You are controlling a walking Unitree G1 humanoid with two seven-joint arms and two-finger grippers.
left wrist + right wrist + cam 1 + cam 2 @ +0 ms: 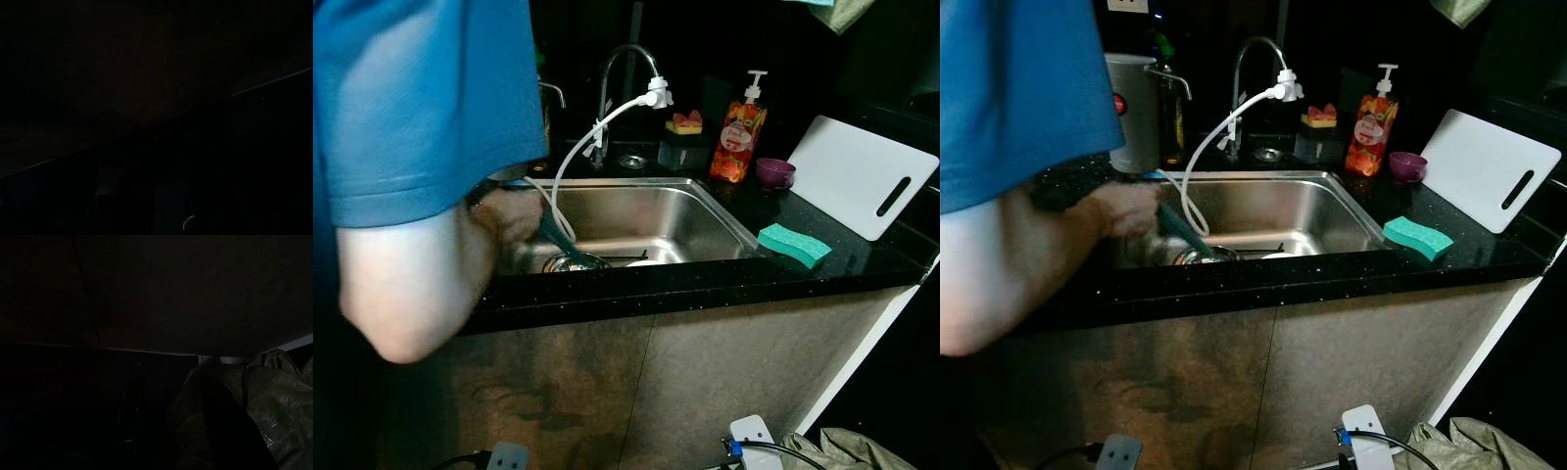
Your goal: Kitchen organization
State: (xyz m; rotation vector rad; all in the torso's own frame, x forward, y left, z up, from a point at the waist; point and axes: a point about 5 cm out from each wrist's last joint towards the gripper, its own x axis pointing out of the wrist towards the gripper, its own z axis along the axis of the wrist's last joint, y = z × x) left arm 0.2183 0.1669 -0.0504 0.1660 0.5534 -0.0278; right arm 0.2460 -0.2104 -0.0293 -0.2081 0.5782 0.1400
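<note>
1. A person in a blue short-sleeved shirt (421,88) stands at the left of a black, speckled desk (862,257), bare arm (406,284) reaching down into a stainless steel sink (705,220).
2. The person's hand (1126,211) is over the sink's left side and grips a teal-handled utensil (1180,230), which slants down toward a round metal item (1205,257) lying at the bottom of the basin.
3. A curved chrome faucet (619,69) rises behind the sink; a white hose (582,147) runs from its white spout fitting down into the basin, close to the hand.
4. Behind the sink, right of the faucet, an orange soap pump bottle (739,137) stands upright, with a dark holder carrying a red-and-yellow sponge (685,122) just to its left and a small purple bowl (774,172) just to its right.
5. A white cutting board (857,171) with a handle slot leans at the desk's far right; a green sponge (794,244) lies flat in front of it, near the sink's right rim.
6. In the right eye view a steel canister (1133,108) and a dark bottle (1171,108) stand at the sink's back left corner.
7. On the floor below the cabinet front lies a greenish plastic bag (847,450); the white blocks in view are parts of the robot's own arms.
8. Both wrist views are very dark: the right one picks out the crumpled bag and a dark finger-like shape (132,416), and it cannot be told whether either claw is clenched or released.
</note>
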